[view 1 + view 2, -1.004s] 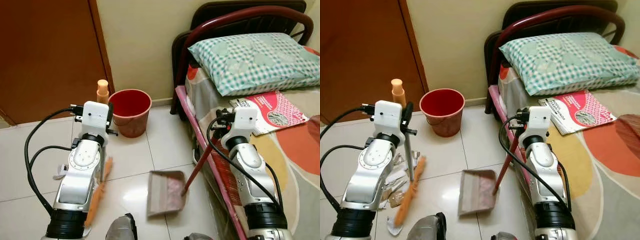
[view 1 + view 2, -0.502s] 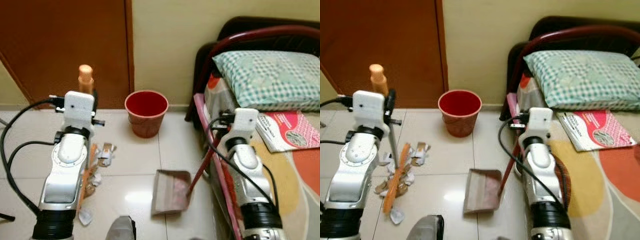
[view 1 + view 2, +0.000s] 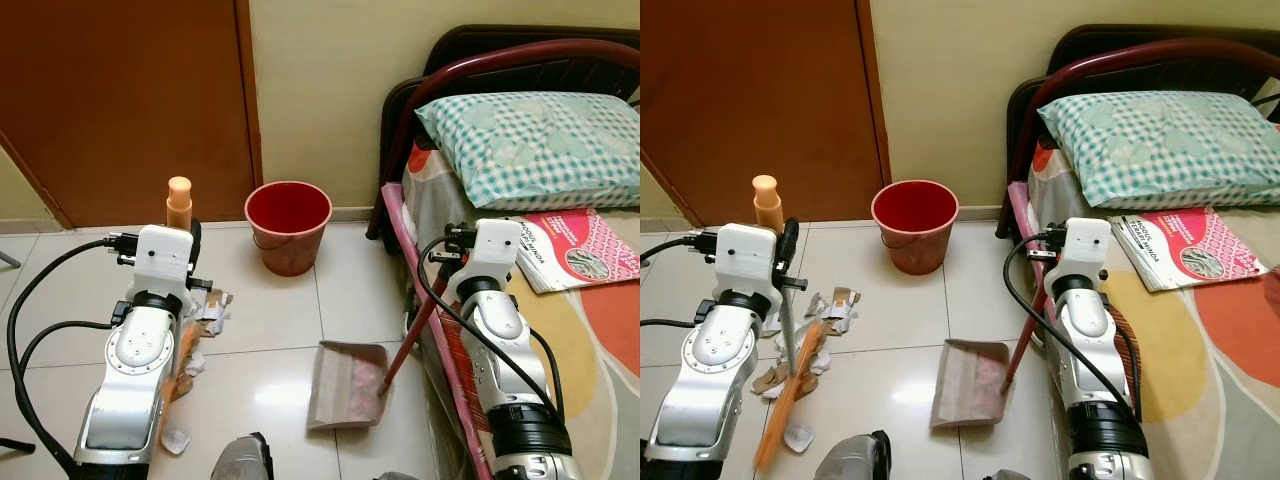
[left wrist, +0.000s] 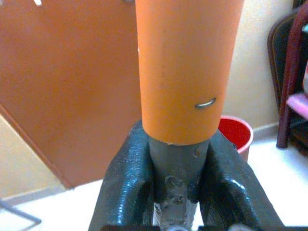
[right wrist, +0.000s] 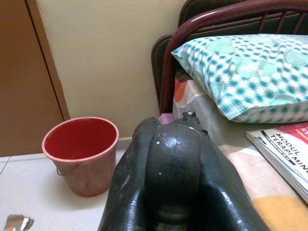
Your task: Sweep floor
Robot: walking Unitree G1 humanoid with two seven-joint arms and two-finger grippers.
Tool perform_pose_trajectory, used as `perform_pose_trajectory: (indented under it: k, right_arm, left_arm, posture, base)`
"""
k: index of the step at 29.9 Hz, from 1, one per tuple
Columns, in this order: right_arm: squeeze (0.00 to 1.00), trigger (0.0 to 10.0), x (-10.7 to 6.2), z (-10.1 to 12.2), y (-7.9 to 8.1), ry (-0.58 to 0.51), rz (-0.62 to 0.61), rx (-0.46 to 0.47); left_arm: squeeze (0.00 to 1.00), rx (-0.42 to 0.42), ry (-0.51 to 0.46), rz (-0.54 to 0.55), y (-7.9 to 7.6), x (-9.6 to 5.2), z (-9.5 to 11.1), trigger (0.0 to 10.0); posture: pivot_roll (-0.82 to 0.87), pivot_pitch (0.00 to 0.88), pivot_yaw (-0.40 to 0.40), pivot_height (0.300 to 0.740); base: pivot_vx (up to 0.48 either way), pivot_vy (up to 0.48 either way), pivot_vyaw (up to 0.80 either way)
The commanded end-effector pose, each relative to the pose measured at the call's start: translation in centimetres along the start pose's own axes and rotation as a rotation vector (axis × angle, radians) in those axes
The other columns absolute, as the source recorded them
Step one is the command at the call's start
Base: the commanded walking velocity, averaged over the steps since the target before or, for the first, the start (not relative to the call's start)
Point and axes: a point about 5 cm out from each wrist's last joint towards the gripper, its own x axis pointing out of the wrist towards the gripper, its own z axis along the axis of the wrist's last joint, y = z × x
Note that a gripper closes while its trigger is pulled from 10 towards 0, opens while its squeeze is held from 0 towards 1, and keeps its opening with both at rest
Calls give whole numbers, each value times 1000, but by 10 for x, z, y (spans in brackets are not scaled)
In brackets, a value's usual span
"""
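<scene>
Broom and dustpan both gripped, litter not yet swept in.

The paper scraps (image 3: 830,305) lie on the glossy white tiles (image 3: 890,300), left of the dustpan (image 3: 965,383). Your left gripper (image 4: 175,180) clamps the broom (image 3: 790,385) below its orange cap; your right gripper (image 5: 173,163) clenches the dustpan handle (image 3: 1018,345). Sweep too wide and you could knock the red bucket (image 3: 915,225) or scatter scraps towards the bed (image 3: 1200,330) and door (image 3: 750,100).

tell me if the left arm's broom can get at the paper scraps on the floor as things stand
Probably yes. The left gripper is shut on the broom, whose orange head already rests among the paper scraps. Nothing lies between them; the dustpan sits off to the right on bare tile.
</scene>
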Motion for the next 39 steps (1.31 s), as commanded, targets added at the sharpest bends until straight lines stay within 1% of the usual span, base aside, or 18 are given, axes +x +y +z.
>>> perform_pose_trajectory:
  k: [1, 5, 8, 14, 25, 33, 38, 39]
  right_arm:
    - [0, 10000, 4, 10, 0, -49, -8, 10]
    - [0, 10000, 4, 10, -1, -49, -10, 10]
    - [0, 10000, 5, 11, -2, -47, -9, 8]
    - [0, 10000, 6, 11, -2, -47, -11, 9]
    - [0, 10000, 8, 12, -1, -42, -8, 11]
    - [0, 10000, 8, 12, -1, -45, -12, 18]
    - [0, 10000, 8, 12, -1, -53, -8, 41]
    - [0, 10000, 8, 13, -1, -56, -4, 45]
  left_arm:
    - [0, 35, -42, 32, 7, 1, 6, 10000]
    - [0, 31, -33, 40, 7, 0, 3, 10000]
    - [0, 19, -35, 43, 3, 4, 2, 10000]
    - [0, -1, -62, 43, -2, 10, 8, 10000]
    - [0, -24, -85, 78, -4, 19, 16, 10000]
    - [0, -36, -107, 62, -6, 19, 18, 10000]
    - [0, -91, -97, 37, -9, 18, 15, 10000]
    - [0, -92, -99, 37, -9, 18, 16, 10000]
  posture:
    - [37, 0, -49, 740]
    - [30, 0, -52, 740]
    - [25, 3, -54, 740]
    - [18, 6, -55, 740]
    - [13, 20, -52, 740]
    - [10, 22, -49, 740]
    - [10, 22, -49, 740]
    - [10, 22, -49, 740]
  base:
    - [0, 0, 0]
    - [0, 0, 0]
    - [0, 0, 0]
    - [0, 0, 0]
    - [0, 0, 0]
    - [0, 0, 0]
    - [0, 0, 0]
    - [0, 0, 0]
